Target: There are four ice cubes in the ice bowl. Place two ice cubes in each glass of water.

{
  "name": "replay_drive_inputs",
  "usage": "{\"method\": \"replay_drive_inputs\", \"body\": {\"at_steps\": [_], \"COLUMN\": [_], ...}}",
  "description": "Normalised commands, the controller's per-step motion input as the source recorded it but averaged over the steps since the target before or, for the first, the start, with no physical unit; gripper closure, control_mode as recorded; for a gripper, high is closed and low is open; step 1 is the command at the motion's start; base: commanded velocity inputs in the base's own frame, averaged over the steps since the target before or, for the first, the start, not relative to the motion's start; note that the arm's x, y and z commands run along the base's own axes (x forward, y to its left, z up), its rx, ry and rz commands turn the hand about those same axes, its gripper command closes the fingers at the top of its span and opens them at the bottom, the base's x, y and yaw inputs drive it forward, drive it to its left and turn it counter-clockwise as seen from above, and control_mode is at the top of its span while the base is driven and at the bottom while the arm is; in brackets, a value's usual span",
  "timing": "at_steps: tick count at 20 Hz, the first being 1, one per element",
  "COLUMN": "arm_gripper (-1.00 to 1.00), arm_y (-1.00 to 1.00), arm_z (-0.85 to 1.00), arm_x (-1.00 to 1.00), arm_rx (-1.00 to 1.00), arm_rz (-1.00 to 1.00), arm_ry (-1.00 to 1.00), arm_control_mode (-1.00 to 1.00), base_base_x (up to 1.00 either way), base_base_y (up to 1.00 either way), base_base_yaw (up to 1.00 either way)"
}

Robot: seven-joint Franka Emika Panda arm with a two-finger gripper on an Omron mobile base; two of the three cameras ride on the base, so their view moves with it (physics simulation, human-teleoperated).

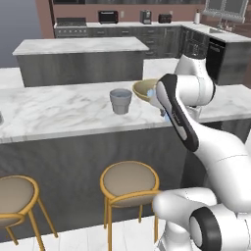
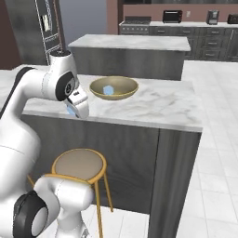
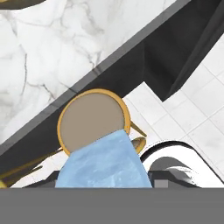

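My gripper (image 2: 74, 110) is shut on a pale blue ice cube (image 3: 105, 164), which looms large at the bottom of the hand view. It hangs over the front edge of the marble counter (image 2: 148, 104), to the near left of the tan ice bowl (image 2: 114, 87). One ice cube (image 2: 108, 90) lies in that bowl. In the left base view the ice bowl (image 1: 142, 89) is partly hidden behind my arm. A grey-blue glass of water (image 1: 120, 101) stands upright just left of the bowl. The gripper (image 1: 163, 112) is low beside my forearm there.
Round stools with yellow frames stand on the tiled floor under the counter's front, one stool (image 3: 92, 120) straight below the held cube and another stool (image 1: 128, 180) further along. A second island (image 1: 81, 46) and kitchen cabinets lie behind.
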Motion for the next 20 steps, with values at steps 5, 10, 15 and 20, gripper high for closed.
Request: {"method": "replay_drive_inputs", "body": {"at_steps": [5, 10, 15, 20], "arm_gripper": [1.00, 1.00, 1.00, 1.00], "arm_y": [0.00, 0.00, 0.00, 0.00], "arm_z": [0.00, 0.00, 0.00, 0.00], "arm_x": [0.00, 0.00, 0.00, 0.00], "arm_rx": [0.00, 0.00, 0.00, 0.00], "arm_rz": [0.00, 0.00, 0.00, 0.00], "arm_ry": [0.00, 0.00, 0.00, 0.00], "arm_control_mode": [1.00, 1.00, 1.00, 1.00], "base_base_x": [-0.20, -0.01, 0.00, 0.01], "base_base_y": [0.67, 0.66, 0.33, 0.33], "base_base_yaw": [0.00, 0.00, 0.00, 0.00]}}
